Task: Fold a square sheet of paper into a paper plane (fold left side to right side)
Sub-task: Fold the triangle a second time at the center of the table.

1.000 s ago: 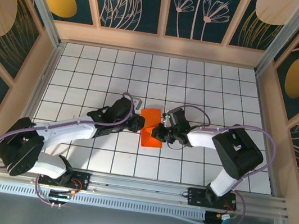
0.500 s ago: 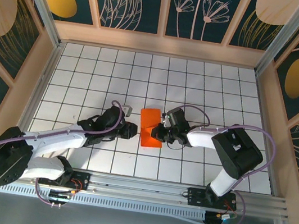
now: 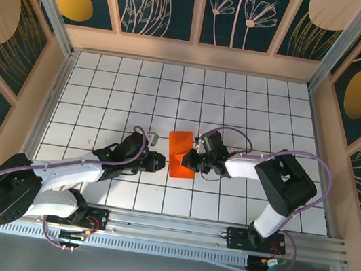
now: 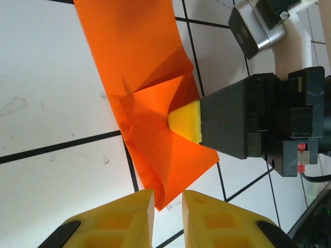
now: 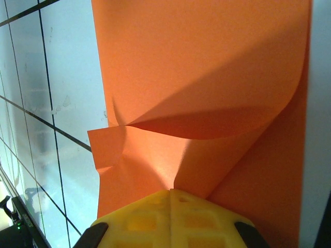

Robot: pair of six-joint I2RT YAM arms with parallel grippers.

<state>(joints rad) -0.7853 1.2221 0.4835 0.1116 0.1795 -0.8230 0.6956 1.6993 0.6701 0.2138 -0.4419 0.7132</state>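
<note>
The square sheet of paper (image 3: 179, 150) is bright orange, folded into a narrower creased shape, and lies on the white grid floor between the two arms. My right gripper (image 3: 189, 159) is shut, and its yellow tip presses down on the paper's right part (image 5: 207, 67); the closed fingers (image 5: 170, 192) meet on an upper layer that curls up. In the left wrist view that same yellow tip (image 4: 187, 121) sits on a raised triangular flap of the paper (image 4: 150, 77). My left gripper (image 3: 160, 162) stands at the paper's near left corner. Its jaws (image 4: 168, 199) are narrowly apart, with the paper's corner tip beyond and below the fingertips, apparently untouched.
Wooden frame walls (image 3: 41, 106) close in the grid floor on three sides. An aluminium rail (image 3: 173, 227) with both arm bases runs along the near edge. Open grid floor lies behind and to both sides of the paper.
My left gripper has drawn back from the paper's left edge toward the near left corner, and its jaws have narrowed. The right gripper and the paper have stayed in place.
</note>
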